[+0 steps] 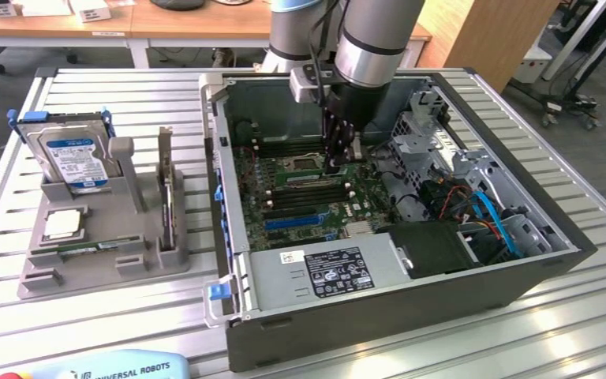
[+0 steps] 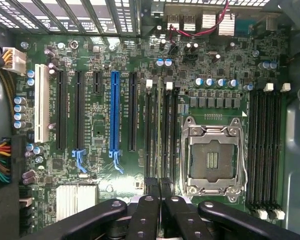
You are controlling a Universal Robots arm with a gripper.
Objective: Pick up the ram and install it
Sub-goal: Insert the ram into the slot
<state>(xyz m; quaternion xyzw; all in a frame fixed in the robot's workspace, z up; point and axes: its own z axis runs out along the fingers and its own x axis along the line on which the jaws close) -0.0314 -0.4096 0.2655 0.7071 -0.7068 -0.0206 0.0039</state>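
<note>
My gripper (image 1: pixel 341 162) reaches down into the open computer case (image 1: pixel 387 324), over the memory slots beside the empty CPU socket (image 2: pixel 212 157). In the wrist view its black fingers (image 2: pixel 151 200) are pressed together around a thin olive strip seen edge-on. That strip is the ram (image 2: pixel 160 130), standing upright along a slot between two dark memory slots with white clips (image 2: pixel 149 84). The ram's lower edge is still a little above the motherboard (image 2: pixel 100 130).
A grey holder (image 1: pixel 103 260) on the exterior view's left carries a silver hard drive with a blue label (image 1: pixel 72 158), a CPU chip (image 1: pixel 63 223) and a thin green strip (image 1: pixel 76 250). The case walls, the power supply (image 1: pixel 330 268) and the drive cage (image 1: pixel 440 150) hem the gripper in.
</note>
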